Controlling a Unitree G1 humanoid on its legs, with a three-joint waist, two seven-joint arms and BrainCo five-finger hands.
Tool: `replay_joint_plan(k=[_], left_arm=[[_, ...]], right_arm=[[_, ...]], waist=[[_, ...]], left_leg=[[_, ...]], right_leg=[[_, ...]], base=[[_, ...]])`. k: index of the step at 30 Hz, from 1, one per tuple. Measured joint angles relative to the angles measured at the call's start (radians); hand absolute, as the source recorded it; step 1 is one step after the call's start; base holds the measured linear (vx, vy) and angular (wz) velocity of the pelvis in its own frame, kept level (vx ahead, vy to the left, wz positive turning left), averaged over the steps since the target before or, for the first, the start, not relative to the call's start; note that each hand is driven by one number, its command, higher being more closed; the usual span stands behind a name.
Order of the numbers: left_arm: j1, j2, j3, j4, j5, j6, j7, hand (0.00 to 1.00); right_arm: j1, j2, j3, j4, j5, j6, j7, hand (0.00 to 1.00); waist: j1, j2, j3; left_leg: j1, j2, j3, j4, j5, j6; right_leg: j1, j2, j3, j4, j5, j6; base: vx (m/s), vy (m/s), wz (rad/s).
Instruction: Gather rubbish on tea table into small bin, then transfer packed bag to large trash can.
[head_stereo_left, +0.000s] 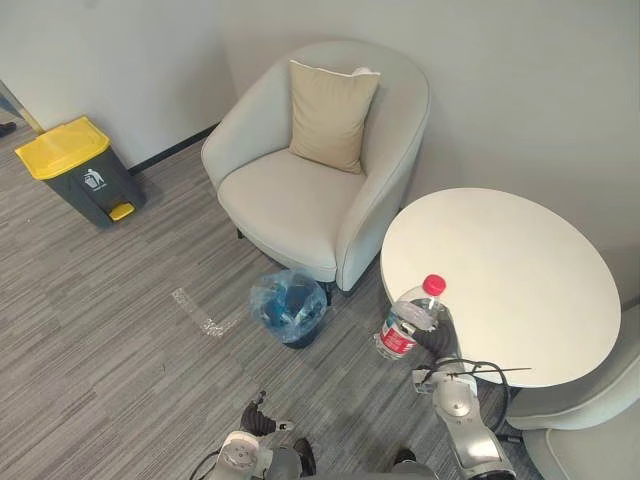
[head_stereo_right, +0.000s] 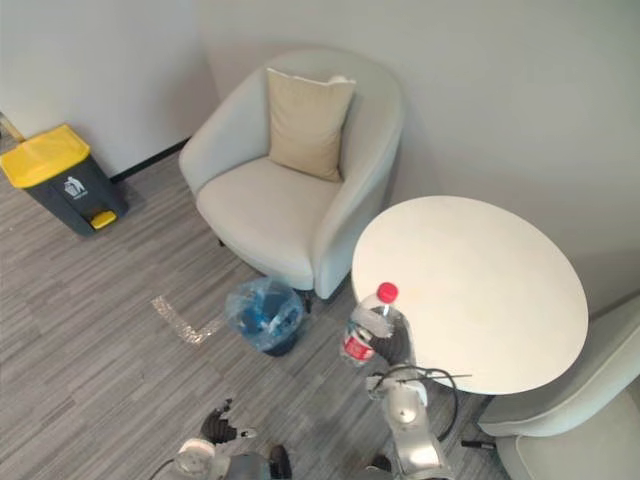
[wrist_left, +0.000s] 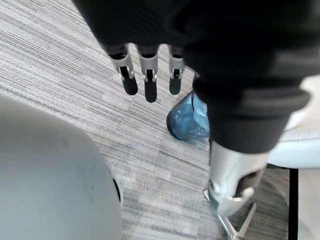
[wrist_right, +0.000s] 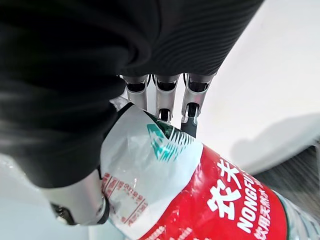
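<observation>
Gripping the tilted water bottle (head_stereo_left: 408, 318) off the table's (head_stereo_left: 500, 270) near-left edge, the right hand's (head_stereo_left: 441, 338) curled fingers could slip, dropping it short of the small bin (head_stereo_left: 288, 307).

Right robot hand (head_stereo_left: 440, 336) is raised, its dark ribbed cover facing the head camera. Its fingers (wrist_right: 161, 102) and thumb are curled round a clear plastic water bottle with red cap and red label (head_stereo_left: 408, 320), which is held tilted, cap uppermost. The silver-grey right forearm (head_stereo_left: 466, 420) rises to it from the lower right. Left robot hand (head_stereo_left: 256, 416) hangs low at the lower left, its fingers (wrist_left: 150, 82) straight, side by side, pointing downward, holding nothing.
</observation>
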Motion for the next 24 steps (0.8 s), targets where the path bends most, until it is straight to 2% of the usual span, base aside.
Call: replay_joint_plan(k=[1, 2, 4, 6, 7, 8, 9, 10, 11, 12, 13, 15, 16, 17, 18, 19, 21, 23, 24], left_arm=[[0.0, 0.003, 0.01, 0.005, -0.001, 0.001, 0.001, 0.0], [0.0, 0.005, 0.013, 0.006, -0.003, 0.0, 0.001, 0.0], [0.0, 0.007, 0.016, 0.006, -0.022, -0.001, 0.001, 0.0], [-0.008, -0.003, 0.043, 0.005, -0.042, -0.002, 0.003, 0.0], [-0.017, -0.008, 0.049, 0.015, -0.042, 0.001, 0.004, 0.0], [-0.021, -0.008, 0.047, 0.025, -0.042, 0.003, 0.004, 0.0], [-0.028, -0.002, 0.046, 0.037, -0.042, 0.003, 0.003, 0.0], [-0.028, 0.011, 0.045, 0.042, -0.042, 0.003, 0.003, 0.0], [-0.029, 0.018, 0.041, 0.044, -0.04, 0.002, 0.003, 0.0], [-0.031, 0.023, 0.037, 0.052, -0.039, 0.001, 0.003, 0.0], [-0.031, 0.005, 0.035, 0.06, -0.038, 0.001, 0.003, 0.0], [-0.027, -0.01, 0.035, 0.061, -0.037, 0.001, 0.003, 0.0], [-0.026, -0.019, 0.035, 0.063, -0.037, 0.001, 0.003, 0.0], [-0.026, -0.024, 0.04, 0.061, -0.037, 0.001, 0.003, 0.0], [-0.027, -0.026, 0.042, 0.055, -0.037, 0.001, 0.003, 0.0], [-0.027, -0.026, 0.042, 0.049, -0.037, 0.001, 0.002, 0.0], [-0.029, -0.027, 0.041, 0.038, -0.036, 0.0, 0.002, 0.0], [-0.033, -0.032, 0.04, 0.039, -0.034, 0.003, 0.001, 0.0], [-0.04, -0.032, 0.04, 0.039, -0.034, 0.004, 0.001, 0.0]], right_arm=[[0.015, 0.006, -0.001, -0.001, 0.0, 0.003, 0.004, 1.0], [0.026, 0.004, -0.002, 0.0, 0.0, 0.003, 0.006, 1.0], [0.033, -0.004, -0.002, 0.0, 0.0, 0.009, 0.011, 1.0], [0.021, -0.042, -0.004, 0.008, -0.001, 0.009, 0.025, 1.0], [0.019, -0.047, 0.002, 0.017, -0.002, 0.009, 0.03, 1.0], [0.019, -0.045, 0.004, 0.025, -0.002, 0.01, 0.033, 1.0], [0.019, -0.043, 0.02, 0.027, -0.001, 0.01, 0.038, 1.0], [0.025, -0.044, 0.033, 0.027, -0.001, 0.009, 0.044, 1.0], [0.031, -0.043, 0.034, 0.027, 0.0, 0.009, 0.047, 1.0], [0.044, -0.046, 0.03, 0.027, 0.001, 0.009, 0.047, 1.0], [0.061, -0.065, 0.025, 0.028, 0.002, 0.012, 0.051, 1.0], [0.068, -0.071, 0.011, 0.026, 0.002, 0.012, 0.057, 1.0], [0.064, -0.071, 0.009, 0.019, 0.007, 0.012, 0.064, 1.0], [0.063, -0.073, 0.008, 0.019, 0.01, 0.012, 0.065, 1.0], [0.062, -0.073, 0.005, 0.018, 0.012, 0.012, 0.066, 1.0], [0.065, -0.065, 0.012, 0.017, 0.025, 0.012, 0.066, 1.0], [0.061, -0.065, 0.012, 0.017, 0.041, 0.011, 0.066, 1.0], [0.047, -0.067, -0.002, 0.017, 0.041, 0.01, 0.063, 1.0], [0.04, -0.067, -0.023, 0.017, 0.042, 0.01, 0.061, 1.0]], waist=[[-0.011, -0.014, 0.008], [-0.018, -0.017, 0.007], [-0.02, -0.023, 0.01], [-0.022, -0.019, 0.024], [-0.02, 0.004, 0.035], [-0.028, 0.025, 0.041], [-0.031, 0.027, 0.044], [-0.042, 0.011, 0.047], [-0.05, -0.006, 0.043], [-0.064, -0.027, 0.037], [-0.064, 0.0, 0.029], [-0.054, 0.035, 0.014], [-0.054, 0.056, 0.017], [-0.054, 0.064, 0.02], [-0.049, 0.067, 0.022], [-0.041, 0.062, 0.03], [-0.025, 0.05, 0.037], [-0.025, 0.05, 0.039], [-0.024, 0.053, 0.05]], left_leg=[[-0.008, -0.015, -0.025, 0.003, -0.005, 0.007], [-0.01, -0.024, -0.043, 0.003, -0.007, 0.01], [-0.014, -0.04, -0.076, 0.002, -0.009, 0.014], [-0.011, -0.05, -0.139, 0.018, -0.022, 0.035], [0.002, -0.026, -0.164, 0.023, -0.024, 0.038], [0.005, -0.003, -0.183, 0.027, -0.031, 0.029], [0.012, 0.022, -0.211, 0.028, -0.038, 0.018], [0.013, 0.014, -0.236, 0.027, -0.043, 0.01], [0.011, 0.001, -0.257, 0.035, -0.048, 0.004], [-0.001, -0.019, -0.293, 0.079, -0.073, -0.012], [-0.009, -0.002, -0.334, 0.126, -0.101, -0.029], [-0.023, 0.022, -0.347, 0.151, -0.114, -0.043], [-0.043, 0.047, -0.318, 0.187, -0.114, -0.044], [-0.052, 0.066, -0.288, 0.221, -0.113, -0.044], [-0.063, 0.088, -0.255, 0.273, -0.112, -0.045], [-0.082, 0.131, -0.188, 0.388, -0.089, -0.069], [-0.09, 0.154, -0.137, 0.428, -0.101, -0.063], [-0.106, 0.167, -0.124, 0.338, -0.114, -0.066], [-0.107, 0.165, -0.128, 0.236, -0.092, -0.067]], right_leg=[[-0.021, -0.007, 0.04, 0.064, -0.064, -0.022], [-0.033, 0.005, 0.083, 0.086, -0.1, -0.026], [-0.045, 0.03, 0.15, 0.1, -0.136, -0.031], [-0.094, 0.02, 0.17, 0.259, -0.105, -0.08], [-0.157, 0.045, 0.201, 0.362, -0.102, -0.099], [-0.17, 0.091, 0.229, 0.33, -0.114, -0.078], [-0.19, 0.168, 0.284, 0.248, -0.114, -0.073], [-0.205, 0.2, 0.327, 0.177, -0.1, -0.068], [-0.212, 0.206, 0.348, 0.131, -0.085, -0.067], [-0.208, 0.211, 0.379, 0.097, -0.016, -0.07], [-0.185, 0.217, 0.327, 0.118, -0.021, -0.074], [-0.172, 0.232, 0.291, 0.105, -0.034, -0.087], [-0.141, 0.246, 0.262, 0.076, -0.038, -0.094], [-0.117, 0.257, 0.252, 0.055, -0.039, -0.099], [-0.085, 0.269, 0.24, 0.032, -0.04, -0.106], [-0.003, 0.283, 0.226, -0.022, -0.042, -0.113], [0.047, 0.274, 0.223, -0.051, -0.042, -0.117], [0.056, 0.255, 0.213, -0.049, -0.042, -0.116], [0.063, 0.24, 0.21, -0.044, -0.044, -0.111]], base=[[-0.1, -0.033, 0.49], [-0.07, -0.058, 0.64], [0.06, -0.06, 0.65], [0.11, -0.028, 0.46], [0.04, -0.002, 0.26], [0.13, -0.048, 0.44], [0.13, -0.083, 0.61], [0.2, -0.152, 0.75], [0.16, -0.151, 1.08], [0.31, -0.261, 1.24], [0.29, -0.207, 1.09], [0.3, -0.16, 0.6], [0.3, -0.14, 0.53], [0.34, -0.161, 0.48], [0.31, -0.103, 0.36], [0.3, -0.076, 0.27], [0.18, -0.019, 0.07], [0.17, 0.074, 0.05], [0.2, 0.168, 0.17]])
